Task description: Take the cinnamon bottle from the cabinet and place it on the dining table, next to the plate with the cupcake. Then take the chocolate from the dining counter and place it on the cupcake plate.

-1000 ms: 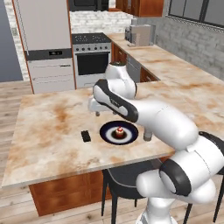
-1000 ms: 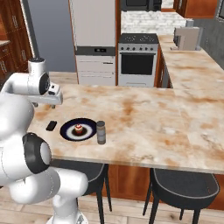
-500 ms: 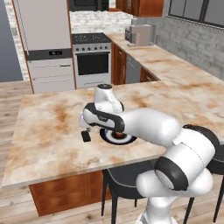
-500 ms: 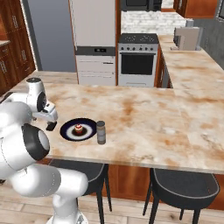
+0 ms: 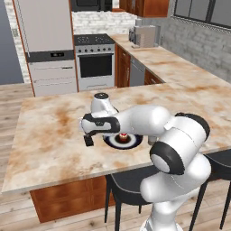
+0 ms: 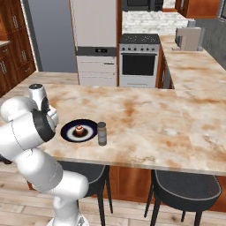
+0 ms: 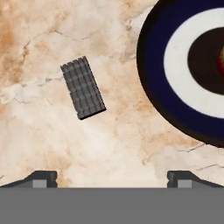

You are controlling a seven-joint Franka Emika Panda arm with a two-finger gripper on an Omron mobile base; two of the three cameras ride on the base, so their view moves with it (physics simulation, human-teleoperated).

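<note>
1. Chocolate [image 7: 83, 87], dark ribbed bar, flat on the marbled dining counter [image 7: 52, 135]; ahead of the gripper [image 7: 111, 175] and off toward its left fingertip; untouched.
2. Gripper spread wide, empty, low over the stone; tips well apart at the bottom of the hand view.
3. Plate [image 7: 157, 87] ahead to the right, apart from the bar; cupcake [image 5: 122, 136] at its centre.
4. Cinnamon bottle [image 6: 102, 133] upright just beside the plate's far side.

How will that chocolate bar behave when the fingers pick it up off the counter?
The chocolate looks like a small, ridged slab, so probably stiff and light. Lying flat on the counter, it won't roll, but its low profile may leave little edge to grip, and it might slide.
</note>
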